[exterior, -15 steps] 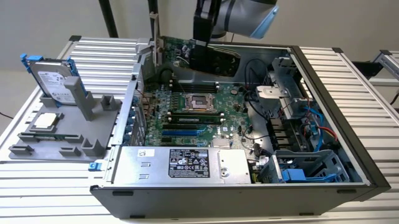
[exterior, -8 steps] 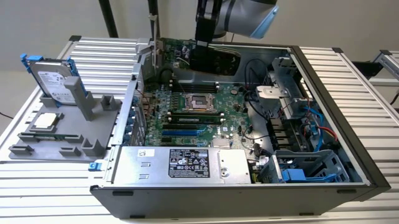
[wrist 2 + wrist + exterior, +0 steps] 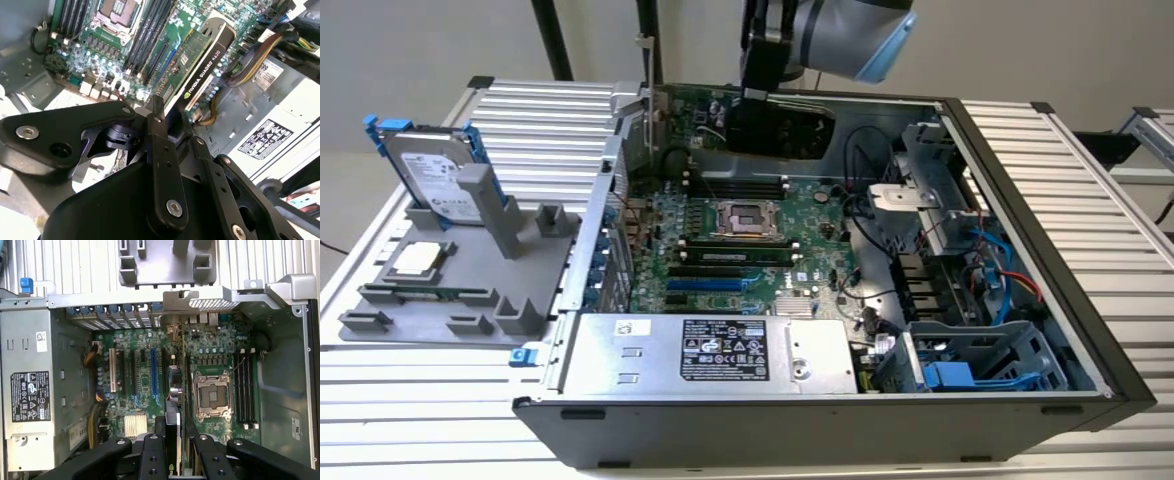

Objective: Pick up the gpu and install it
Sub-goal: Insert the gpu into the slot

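The hand [image 3: 175,437] is clamped on one edge of the gpu [image 3: 205,62]. The gpu hangs edge-on just above the motherboard [image 3: 142,390].

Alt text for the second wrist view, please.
The black hand grips the gpu, a green card with a black cooler shroud, holding it over the green motherboard. The CPU socket and memory slots lie beyond, with a silver power supply and bundled cables alongside.
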Robot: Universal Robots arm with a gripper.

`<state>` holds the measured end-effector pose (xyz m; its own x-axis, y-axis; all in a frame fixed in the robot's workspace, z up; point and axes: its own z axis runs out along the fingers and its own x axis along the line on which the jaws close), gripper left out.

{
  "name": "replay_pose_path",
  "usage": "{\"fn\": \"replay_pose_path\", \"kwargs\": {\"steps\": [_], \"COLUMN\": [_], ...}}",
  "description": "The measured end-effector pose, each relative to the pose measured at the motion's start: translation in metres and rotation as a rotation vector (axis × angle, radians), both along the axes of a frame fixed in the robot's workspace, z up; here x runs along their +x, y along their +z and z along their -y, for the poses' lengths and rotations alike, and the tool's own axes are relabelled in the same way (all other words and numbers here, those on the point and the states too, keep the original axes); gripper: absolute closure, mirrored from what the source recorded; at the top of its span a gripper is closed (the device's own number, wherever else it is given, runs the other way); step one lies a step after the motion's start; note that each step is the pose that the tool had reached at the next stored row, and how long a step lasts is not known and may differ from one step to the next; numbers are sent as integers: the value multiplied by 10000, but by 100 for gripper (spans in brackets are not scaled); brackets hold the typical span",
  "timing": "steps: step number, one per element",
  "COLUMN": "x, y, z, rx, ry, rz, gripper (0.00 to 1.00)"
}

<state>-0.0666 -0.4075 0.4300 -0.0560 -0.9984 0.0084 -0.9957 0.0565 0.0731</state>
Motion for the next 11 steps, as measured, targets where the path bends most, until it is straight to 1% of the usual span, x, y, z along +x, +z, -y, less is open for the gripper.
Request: {"fn": "replay_pose_path", "kwargs": {"steps": [2, 5, 11], "x": [0, 0, 0], "y": [0, 0, 0], "z": [0, 0, 0], "rx": [1, 1, 1], "ry": [179, 324, 391], "rz": [0, 0, 0], "gripper": [100, 100, 100]}}
